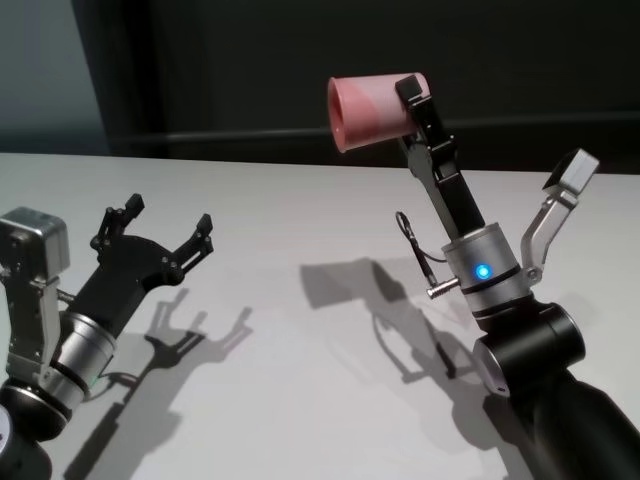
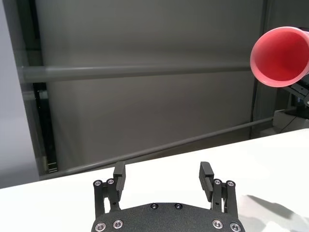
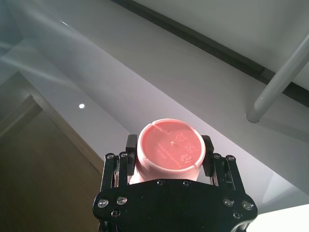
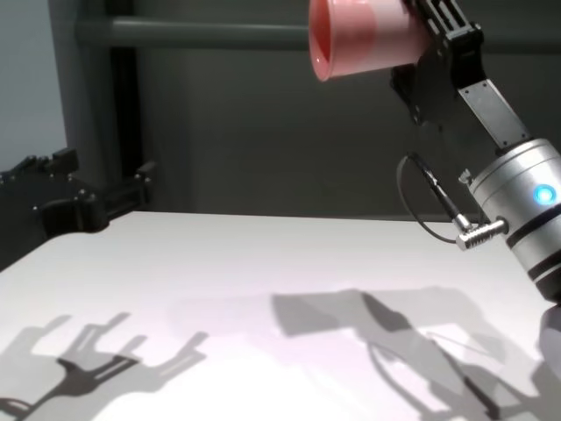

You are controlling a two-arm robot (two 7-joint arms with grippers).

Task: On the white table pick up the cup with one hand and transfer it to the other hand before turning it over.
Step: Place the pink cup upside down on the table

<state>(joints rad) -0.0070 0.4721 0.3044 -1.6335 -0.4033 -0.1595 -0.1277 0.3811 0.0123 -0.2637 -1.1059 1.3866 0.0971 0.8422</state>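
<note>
Right end effector grips the cup high above the desk, mouth leftward; left end effector waits wide open, empty; handover and flip remain

Our right arm is raised high on the right side, its gripper angled up and toward the middle, fingers clamped on something held aloft. Our left arm sits low on the left, its gripper spread wide and holding nothing, tilted up toward the right one.
</note>
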